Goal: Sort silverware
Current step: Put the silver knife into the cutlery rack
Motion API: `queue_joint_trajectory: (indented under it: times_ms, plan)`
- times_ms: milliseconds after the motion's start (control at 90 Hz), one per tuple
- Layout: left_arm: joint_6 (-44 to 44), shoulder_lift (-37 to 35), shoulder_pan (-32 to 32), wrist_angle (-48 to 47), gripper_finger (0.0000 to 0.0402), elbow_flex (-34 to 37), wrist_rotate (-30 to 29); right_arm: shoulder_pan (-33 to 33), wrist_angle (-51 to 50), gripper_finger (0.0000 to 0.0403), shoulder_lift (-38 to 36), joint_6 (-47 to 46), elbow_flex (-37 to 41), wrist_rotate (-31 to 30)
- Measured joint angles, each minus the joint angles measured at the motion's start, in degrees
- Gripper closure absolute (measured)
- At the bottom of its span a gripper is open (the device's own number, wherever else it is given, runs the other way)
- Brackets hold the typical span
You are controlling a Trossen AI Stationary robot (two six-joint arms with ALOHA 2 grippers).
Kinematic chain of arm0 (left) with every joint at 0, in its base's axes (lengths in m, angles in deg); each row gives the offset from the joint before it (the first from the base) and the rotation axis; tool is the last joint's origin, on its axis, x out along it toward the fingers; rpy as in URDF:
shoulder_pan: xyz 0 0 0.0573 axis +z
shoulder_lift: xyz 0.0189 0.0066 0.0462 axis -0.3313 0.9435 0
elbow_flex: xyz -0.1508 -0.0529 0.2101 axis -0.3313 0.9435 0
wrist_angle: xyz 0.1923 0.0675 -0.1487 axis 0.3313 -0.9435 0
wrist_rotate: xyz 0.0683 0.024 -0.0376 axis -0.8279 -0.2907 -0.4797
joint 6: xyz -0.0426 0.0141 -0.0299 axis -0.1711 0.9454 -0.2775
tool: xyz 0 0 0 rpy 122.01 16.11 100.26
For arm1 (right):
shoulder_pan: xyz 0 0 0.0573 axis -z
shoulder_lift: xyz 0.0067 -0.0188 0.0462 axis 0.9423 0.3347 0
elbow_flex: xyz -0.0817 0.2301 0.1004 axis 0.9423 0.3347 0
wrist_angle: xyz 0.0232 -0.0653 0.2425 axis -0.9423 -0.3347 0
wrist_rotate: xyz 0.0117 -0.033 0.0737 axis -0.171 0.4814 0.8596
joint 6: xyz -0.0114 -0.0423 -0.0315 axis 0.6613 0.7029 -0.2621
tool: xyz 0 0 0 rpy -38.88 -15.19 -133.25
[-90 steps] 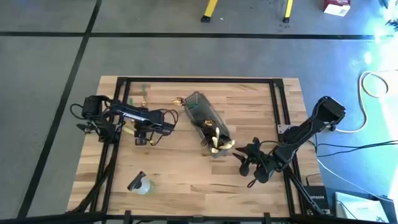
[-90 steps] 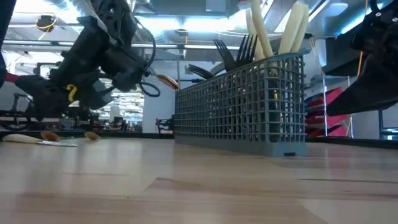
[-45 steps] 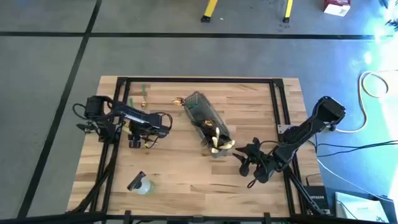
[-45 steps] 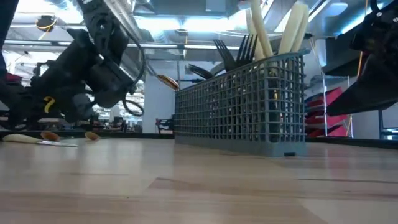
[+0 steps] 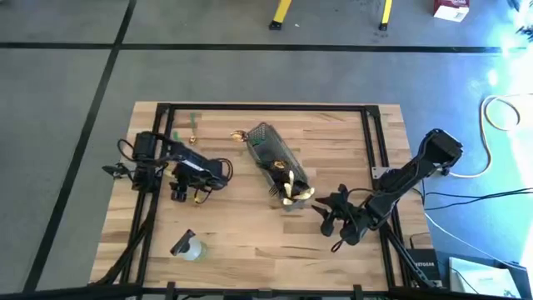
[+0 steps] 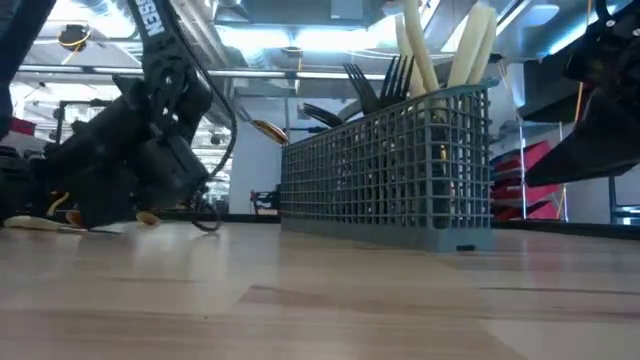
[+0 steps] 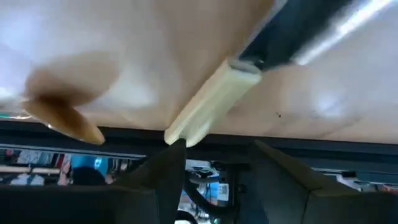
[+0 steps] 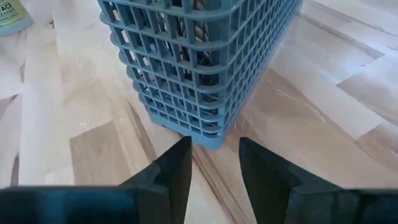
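The silverware (image 5: 286, 185) stood mostly in the grey mesh basket (image 5: 275, 165) near the middle of the bench (image 5: 333, 133). In the low view pale tan handles (image 6: 470, 45) and black fork tines (image 6: 385, 75) rose above the basket's rim. In the high view tan pieces crowded the basket's near end and a green piece (image 5: 258, 142) showed toward its far end. A gold utensil (image 5: 240, 134) stuck out of the basket over its far end, above the bench. Two more small pieces, one green (image 5: 192, 119) and one gold (image 5: 193, 138), lay near the far left part of the bench, well apart from the basket.

The left tool (image 5: 193, 193) was low over the bench, left of the basket. In its wrist view its two dark fingers (image 7: 163, 180) stood apart, released, with the tip of a pale tan utensil (image 7: 211, 102) just beyond them and a brown spoon-like piece (image 7: 62, 118) lying beside it. Whether the fingers touched the tan utensil could not be told. In the low view this tool (image 6: 90, 205) sat almost on the bench surface, next to a pale handle (image 6: 30, 223) lying flat.

The right tool (image 5: 329, 218) waited near the basket's near end, its fingers (image 8: 174, 168) parted and holding nothing, pointing at the basket's corner.

A small clear bottle (image 5: 188, 247) lay near the front left edge of the bench.
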Motion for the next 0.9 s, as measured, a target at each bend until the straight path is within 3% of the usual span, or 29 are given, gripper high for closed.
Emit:
queue_joint_trajectory:
  times_ms: [189,489,822,900]
  plan:
    - [2.5,3.7,-0.4,-0.8,0.0238,-0.1,0.3,0.0,0.0,0.0285,0.0,0.4,0.0,0.0]
    - [1.9,3.9,-0.4,0.3,0.0246,0.0,0.2,0.0,0.0,0.0285,0.0,1.0,0.0,0.0]
    - [1.0,3.9,-1.6,1.4,0.0382,-0.4,1.8,0.0,0.0,0.0285,0.0,1.0,0.0,0.0]
    - [0.5,3.9,-2.0,1.8,0.0397,-1.2,3.3,0.0,0.0,0.0285,0.0,1.0,0.0,0.0]
